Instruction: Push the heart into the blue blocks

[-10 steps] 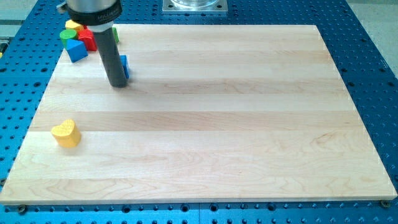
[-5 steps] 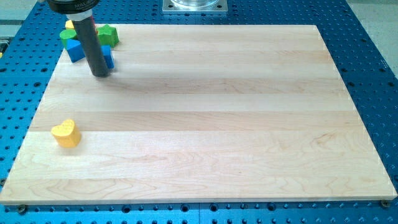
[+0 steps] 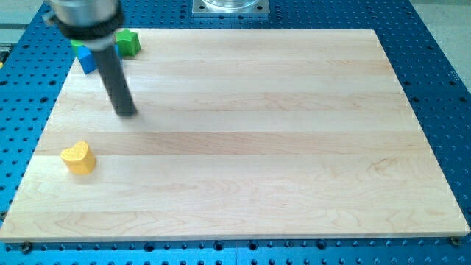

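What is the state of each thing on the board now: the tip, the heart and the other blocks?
My tip: on bare board, touching no block, above and to the right of the heart.
Yellow heart: alone near the view's left edge, untouched.
Blue block: at the top-left corner, partly hidden by the rod; shape unclear.
Green block: at the top edge, right of the rod.

My tip (image 3: 127, 112) rests on the counter (image 3: 257, 147) — above-right of the yellow heart (image 3: 78, 157), below the blue block (image 3: 87, 60) and green block (image 3: 129, 42).
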`<state>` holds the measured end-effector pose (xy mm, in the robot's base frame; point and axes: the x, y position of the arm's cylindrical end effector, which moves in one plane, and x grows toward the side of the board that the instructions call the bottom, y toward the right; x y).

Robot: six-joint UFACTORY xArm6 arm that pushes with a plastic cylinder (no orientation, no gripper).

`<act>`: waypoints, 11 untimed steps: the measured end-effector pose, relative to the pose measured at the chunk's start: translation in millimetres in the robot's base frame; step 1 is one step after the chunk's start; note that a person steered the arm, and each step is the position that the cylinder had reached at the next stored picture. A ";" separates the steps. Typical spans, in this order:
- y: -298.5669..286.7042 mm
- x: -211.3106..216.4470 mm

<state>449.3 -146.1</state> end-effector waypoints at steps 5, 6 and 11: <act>-33.7 102.9; -101.8 78.9; -84.6 -95.1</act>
